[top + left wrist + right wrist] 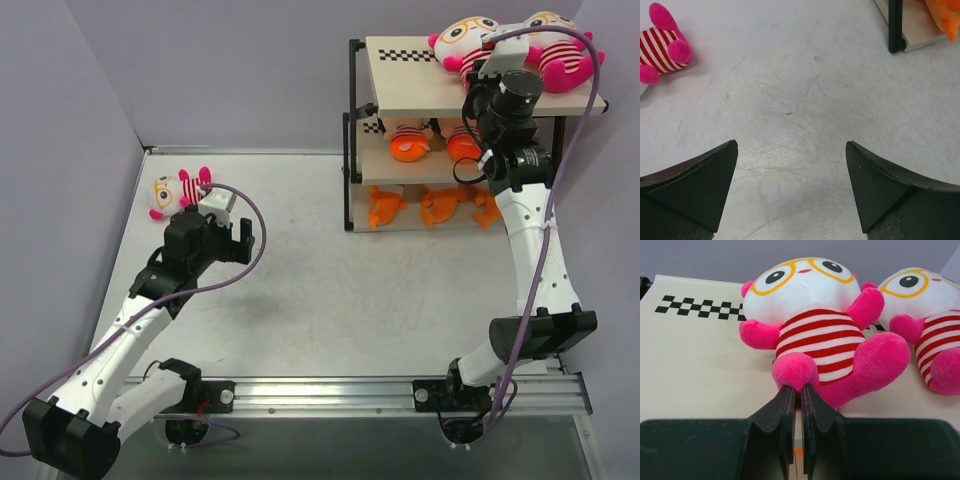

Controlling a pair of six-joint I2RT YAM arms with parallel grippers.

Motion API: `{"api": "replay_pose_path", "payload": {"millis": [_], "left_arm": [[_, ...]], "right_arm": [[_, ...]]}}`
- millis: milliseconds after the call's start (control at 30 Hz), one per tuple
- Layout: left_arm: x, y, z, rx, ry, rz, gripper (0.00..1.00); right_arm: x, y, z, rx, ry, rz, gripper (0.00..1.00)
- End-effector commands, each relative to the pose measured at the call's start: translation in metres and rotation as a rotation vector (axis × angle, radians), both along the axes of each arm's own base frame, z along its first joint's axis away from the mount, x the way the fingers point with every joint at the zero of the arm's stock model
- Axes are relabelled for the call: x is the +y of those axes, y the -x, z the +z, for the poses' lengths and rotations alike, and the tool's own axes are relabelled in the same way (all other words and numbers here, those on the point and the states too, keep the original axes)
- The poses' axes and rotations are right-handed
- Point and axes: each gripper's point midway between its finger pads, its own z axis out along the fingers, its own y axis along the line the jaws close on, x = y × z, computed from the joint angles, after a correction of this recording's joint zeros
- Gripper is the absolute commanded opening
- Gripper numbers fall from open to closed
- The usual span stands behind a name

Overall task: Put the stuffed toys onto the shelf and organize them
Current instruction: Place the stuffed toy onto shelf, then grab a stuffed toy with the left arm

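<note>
The shelf (415, 85) stands at the far right. Two pink-limbed stuffed toys with yellow-rimmed glasses lie on its top board, one on the left (812, 325) and one on the right (930, 320). My right gripper (799, 388) is shut on the left one's pink foot (794, 371). Striped orange dolls (408, 140) sit on the middle tier and orange sharks (385, 205) on the bottom one. A third pink toy (180, 190) lies on the table at the far left. Just in front of it hangs my left gripper (791, 150), open and holding nothing; that toy (665, 47) shows at its view's upper left.
The shelf's black front-left leg (896, 25) stands on the table ahead and to the right of the left gripper. Grey walls close in the table at the back and left. A metal rail (330, 392) runs along the near edge.
</note>
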Motion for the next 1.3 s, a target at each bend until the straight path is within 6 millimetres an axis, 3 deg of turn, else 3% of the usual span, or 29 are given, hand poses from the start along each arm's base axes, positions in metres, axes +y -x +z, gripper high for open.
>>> {"api": "replay_pose_path", "payload": {"millis": [0, 233, 467, 567, 700, 833, 967, 1000, 1167, 1233, 1267], "left_arm": [[-0.002, -0.001, 0.01, -0.015, -0.001, -0.01, 0.98], [-0.002, -0.001, 0.01, -0.017, 0.0, -0.01, 0.98], [-0.003, 0.0, 0.009, -0.013, 0.0, -0.014, 0.97], [-0.003, 0.0, 0.01, -0.016, 0.002, -0.016, 0.98], [-0.003, 0.0, 0.01, -0.016, 0.001, -0.014, 0.98], [-0.003, 0.0, 0.011, -0.017, 0.003, -0.016, 0.98], [-0.003, 0.0, 0.01, -0.015, 0.004, -0.018, 0.97], [-0.003, 0.0, 0.01, -0.013, 0.005, -0.017, 0.98], [-0.005, 0.001, 0.011, -0.013, 0.014, -0.021, 0.98], [-0.005, 0.001, 0.012, -0.013, 0.02, -0.02, 0.98], [-0.005, 0.001, 0.012, -0.008, 0.024, -0.019, 0.98]], "right_arm": [[-0.002, -0.005, 0.014, -0.054, -0.022, -0.065, 0.0], [0.002, -0.009, 0.01, -0.042, -0.03, -0.081, 0.0], [-0.001, -0.002, 0.017, -0.053, -0.018, -0.079, 0.0], [0.0, 0.0, 0.02, -0.058, -0.015, -0.071, 0.22], [0.002, 0.003, 0.027, -0.075, -0.022, -0.056, 0.43], [0.006, 0.008, 0.037, -0.095, -0.036, -0.032, 0.58], [0.014, 0.026, 0.061, -0.157, -0.05, 0.028, 0.76], [0.016, 0.028, 0.059, -0.161, -0.051, 0.04, 0.78], [0.018, 0.064, 0.093, -0.273, -0.084, 0.087, 0.89], [0.018, 0.074, 0.095, -0.298, -0.099, 0.094, 0.91], [0.016, 0.09, 0.106, -0.333, -0.108, 0.093, 0.93]]}}
